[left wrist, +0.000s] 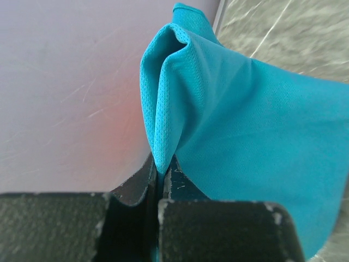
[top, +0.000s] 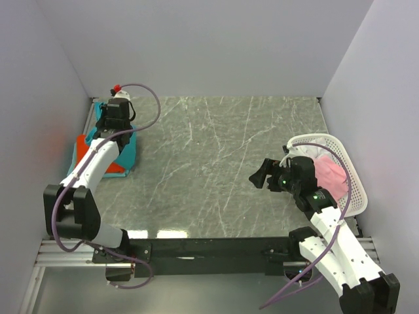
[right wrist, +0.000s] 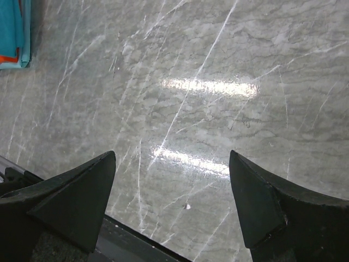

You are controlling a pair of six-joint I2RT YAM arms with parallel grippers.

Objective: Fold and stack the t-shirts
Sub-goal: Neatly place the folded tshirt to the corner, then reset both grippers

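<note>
Teal-blue t-shirt (left wrist: 245, 125) cloth is pinched in a raised fold between the pressed-together fingers of the left hand (left wrist: 158, 177), close against the pale wall (left wrist: 65, 82) at the upper left of the top view. Below that hand the shirt spreads over the grey marbled surface (top: 216, 150), and an orange-red t-shirt (top: 82, 147) shows in the same pile. At the right of the top view, the right hand (right wrist: 172, 164) hovers spread and empty above bare surface. Just behind it, toward the right edge, a pink t-shirt (top: 330, 176) lies in a white mesh basket (top: 352, 180).
</note>
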